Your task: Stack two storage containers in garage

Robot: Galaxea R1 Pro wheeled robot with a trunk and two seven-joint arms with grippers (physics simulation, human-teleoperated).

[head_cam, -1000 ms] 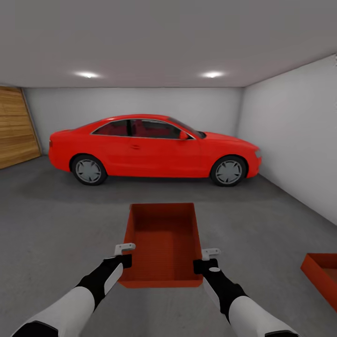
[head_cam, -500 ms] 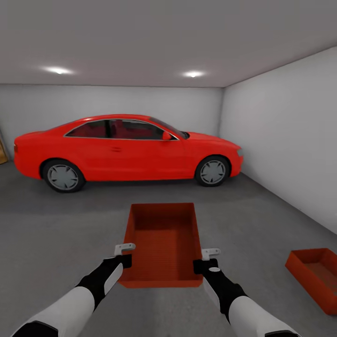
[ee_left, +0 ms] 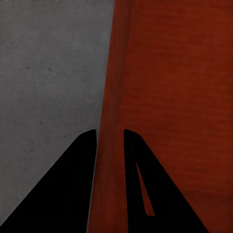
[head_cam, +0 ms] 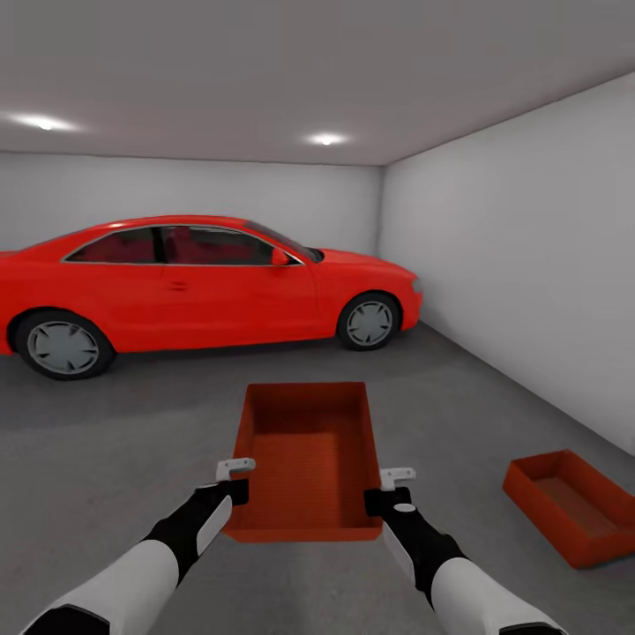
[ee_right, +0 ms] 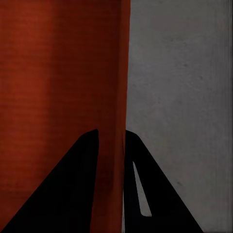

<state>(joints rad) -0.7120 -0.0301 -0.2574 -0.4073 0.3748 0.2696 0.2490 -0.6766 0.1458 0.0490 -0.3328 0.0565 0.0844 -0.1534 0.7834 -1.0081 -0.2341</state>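
**Between our two arms, a bin rides toward its mate**

At the near corners of the carried container (head_cam: 304, 459), our left end effector (head_cam: 235, 481) and right end effector (head_cam: 388, 490) each pinch a long side wall, fingers narrow, one inside and one outside the rim. We hold it level and open side up, so it can likely nest straight down. The second container (head_cam: 569, 504) sits on the garage floor (head_cam: 115, 441) off to our right, near the white wall (head_cam: 529, 282), probably our stacking base. A red car (head_cam: 194, 282) stands well beyond.
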